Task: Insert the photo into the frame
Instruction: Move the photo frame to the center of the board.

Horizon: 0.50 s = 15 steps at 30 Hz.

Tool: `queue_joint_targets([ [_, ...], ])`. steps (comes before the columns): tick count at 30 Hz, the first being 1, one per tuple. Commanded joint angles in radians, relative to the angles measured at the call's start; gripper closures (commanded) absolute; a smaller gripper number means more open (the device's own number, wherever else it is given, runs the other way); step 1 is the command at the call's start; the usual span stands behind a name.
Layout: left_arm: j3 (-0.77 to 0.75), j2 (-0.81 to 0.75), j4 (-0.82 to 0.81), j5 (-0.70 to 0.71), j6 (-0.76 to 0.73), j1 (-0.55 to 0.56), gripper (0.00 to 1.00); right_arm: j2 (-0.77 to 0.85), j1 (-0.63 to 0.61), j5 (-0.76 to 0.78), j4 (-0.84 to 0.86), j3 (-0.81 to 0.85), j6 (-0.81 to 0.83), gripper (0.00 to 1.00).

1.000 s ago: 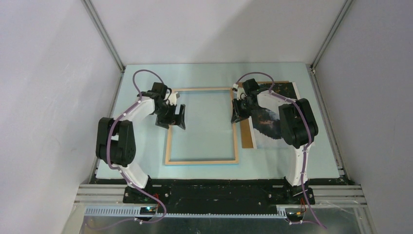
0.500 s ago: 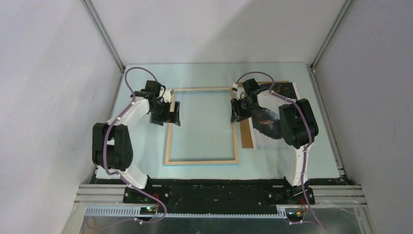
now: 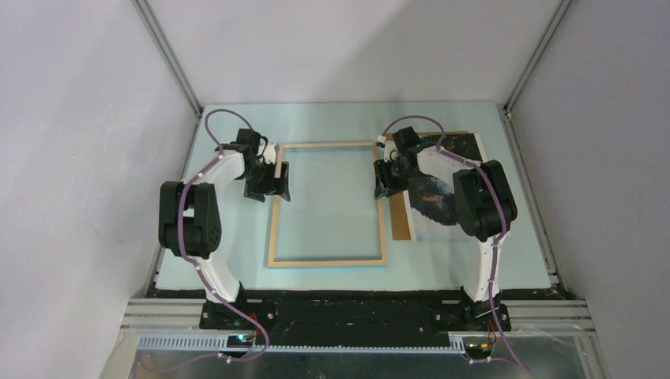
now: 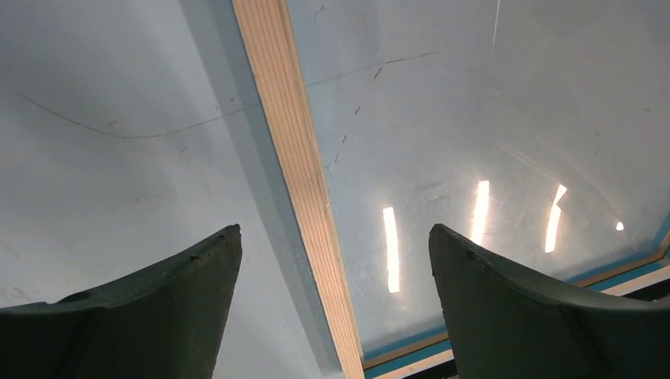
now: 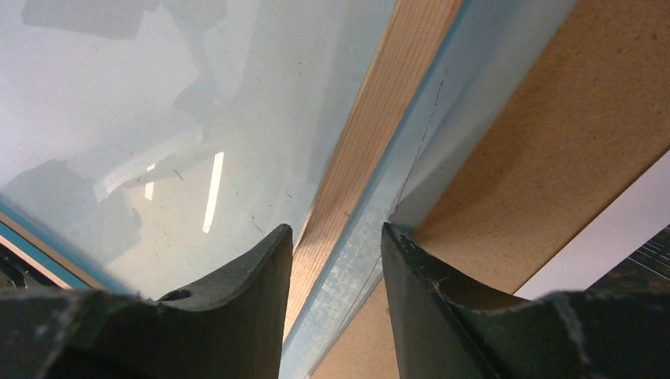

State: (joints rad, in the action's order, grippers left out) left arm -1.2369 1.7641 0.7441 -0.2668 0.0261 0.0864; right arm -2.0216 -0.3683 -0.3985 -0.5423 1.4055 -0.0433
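Observation:
The frame (image 3: 328,259) lies flat mid-table with its pale wood face up. The photo (image 3: 433,197) lies picture side up to its right, on the brown backing board (image 3: 401,217), partly hidden by my right arm. My left gripper (image 3: 275,183) is open wide and empty; in the left wrist view it (image 4: 336,229) straddles the frame's left rail (image 4: 300,158) from above. My right gripper (image 3: 385,186) is partly open; in the right wrist view it (image 5: 337,227) has one finger on each side of the right rail (image 5: 395,79), with a strip of table beside the outer finger.
The backing board (image 5: 553,142) lies close against the frame's right side. The table (image 3: 348,122) is pale blue, walled by grey panels left, right and behind. A glossy pane (image 4: 474,118) fills the frame's opening and reflects lights.
My left gripper has moved left and back, staying over the frame's left rail. The right arm, frame and photo have not moved.

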Motion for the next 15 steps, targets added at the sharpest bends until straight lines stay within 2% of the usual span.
queue_joint_targets([
  [1, -0.029, 0.031, -0.024, -0.019, -0.001, -0.004, 0.08, 0.021, -0.017, -0.011, -0.005, -0.005, 0.005, 0.50],
  [4, -0.026, 0.045, -0.031, -0.031, 0.001, -0.006, 0.11, 0.014, -0.025, -0.033, 0.007, -0.006, -0.004, 0.51],
  [15, -0.047, 0.100, -0.044, -0.106, 0.008, -0.049, 0.40, -0.048, -0.050, -0.116, 0.031, 0.055, -0.037, 0.53],
])
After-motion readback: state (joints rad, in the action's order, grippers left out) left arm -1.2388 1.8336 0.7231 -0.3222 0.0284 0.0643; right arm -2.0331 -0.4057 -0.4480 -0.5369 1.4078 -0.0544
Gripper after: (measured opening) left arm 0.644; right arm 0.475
